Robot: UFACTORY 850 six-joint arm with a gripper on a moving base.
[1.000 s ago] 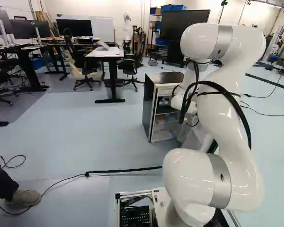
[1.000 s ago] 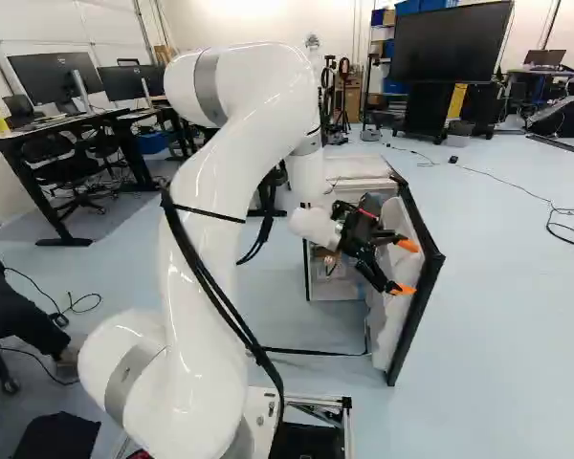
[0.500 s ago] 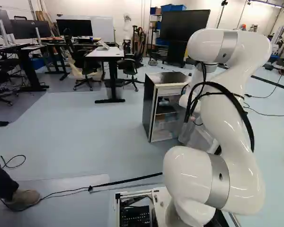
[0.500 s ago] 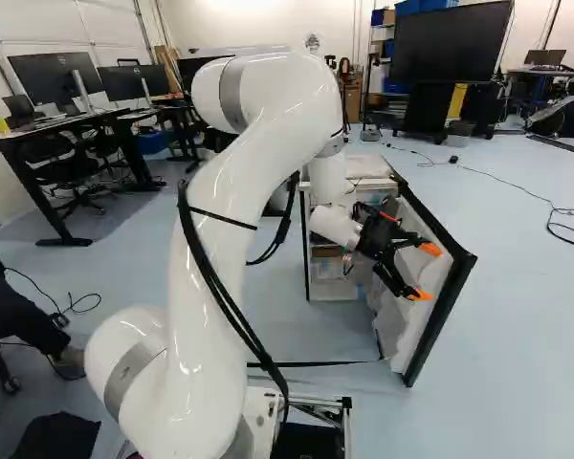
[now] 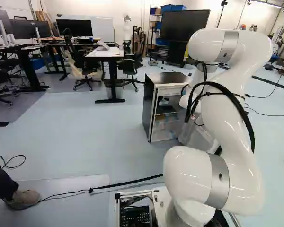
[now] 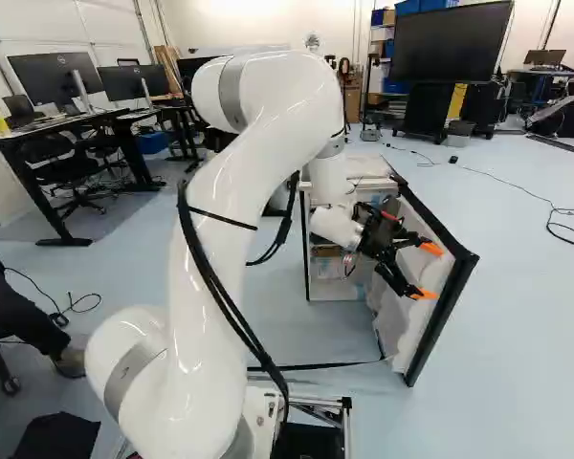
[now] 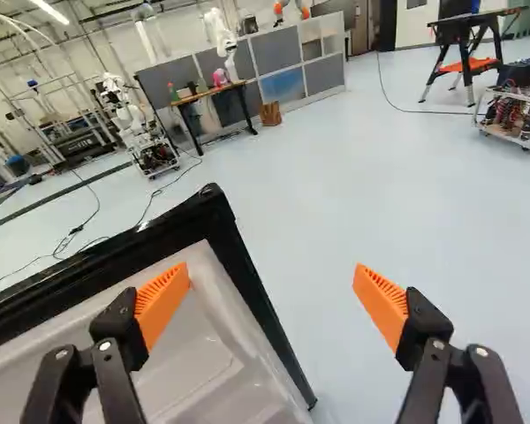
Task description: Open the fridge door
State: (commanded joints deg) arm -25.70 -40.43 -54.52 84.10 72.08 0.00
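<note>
The small fridge has a dark side and a light front frame; its shelves show past the arm. Its door stands swung wide, white inner side toward the arm, black edge outward. In the right base view my gripper is at the door's inner side, fingers spread. In the wrist view the gripper stands open with nothing between its orange pads; one finger lies over the white door liner, the other over bare floor. Whether a finger touches the door I cannot tell.
A white table with chairs stands beyond the fridge. Cables lie on the floor. In the wrist view another robot stands past the door, and a wheeled base stands far off. A person's foot is at the left.
The arm and gripper have moved to the right in the right base view, and the fridge door has swung wider with them. Over the last half second hardly anything has shifted.
</note>
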